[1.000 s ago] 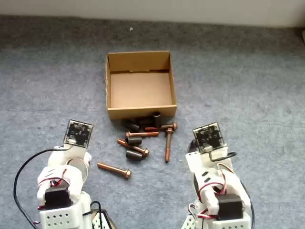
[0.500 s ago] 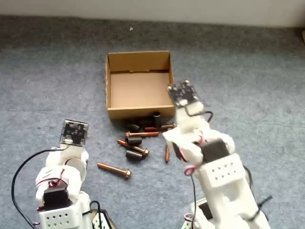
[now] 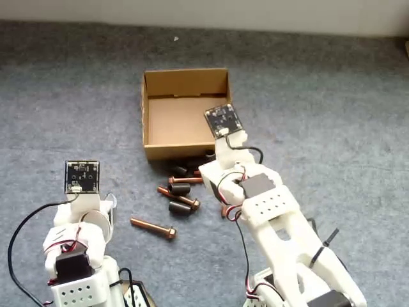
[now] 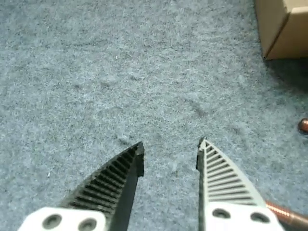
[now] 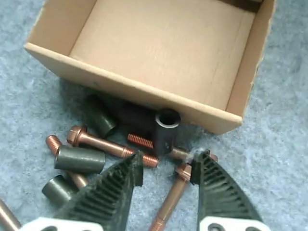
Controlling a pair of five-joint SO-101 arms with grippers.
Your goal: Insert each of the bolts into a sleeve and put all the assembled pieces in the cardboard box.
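Note:
The cardboard box (image 3: pixel 185 115) (image 5: pixel 159 48) lies open with nothing inside. Just in front of it is a pile of copper bolts (image 3: pixel 190 180) and dark sleeves (image 3: pixel 180 189). My right gripper (image 5: pixel 166 166) hangs open over this pile. Just beyond its fingertips a sleeve (image 5: pixel 166 130) stands upright against the box wall, and a bolt (image 5: pixel 171 197) lies between its fingers. Another bolt (image 5: pixel 103 143) and a lying sleeve (image 5: pixel 79 160) sit beside them. My left gripper (image 4: pixel 170 149) is open over bare carpet, with a bolt (image 4: pixel 288 216) next to one finger.
One bolt (image 3: pixel 153 227) lies apart from the pile, toward the left arm's base. Grey carpet (image 3: pixel 332 115) stretches around the box on all sides. A corner of the box (image 4: pixel 284 24) is in the left wrist view.
The right arm has swung forward and left from its base to the pile in front of the box. The left gripper has turned slightly in place.

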